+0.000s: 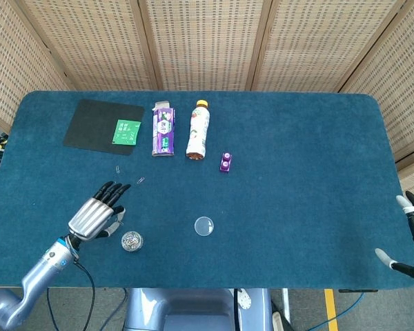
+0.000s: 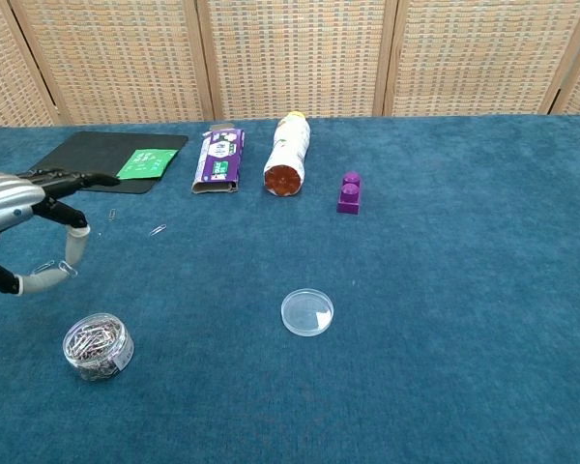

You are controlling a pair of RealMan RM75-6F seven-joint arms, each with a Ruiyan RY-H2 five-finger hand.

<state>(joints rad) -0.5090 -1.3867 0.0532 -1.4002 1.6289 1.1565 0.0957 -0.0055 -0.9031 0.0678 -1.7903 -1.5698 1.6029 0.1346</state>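
Pinching a paperclip (image 2: 58,268), left hand (image 1: 96,217) beside clip jar (image 1: 131,241), table edge (image 1: 193,285) near

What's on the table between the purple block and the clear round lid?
Nothing: in the head view the stretch of blue cloth between the purple block and the clear round lid is bare, and the chest view shows the same.

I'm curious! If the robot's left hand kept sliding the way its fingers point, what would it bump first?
Probably the loose paper clip just ahead of the left hand, though the hand may pass above it.
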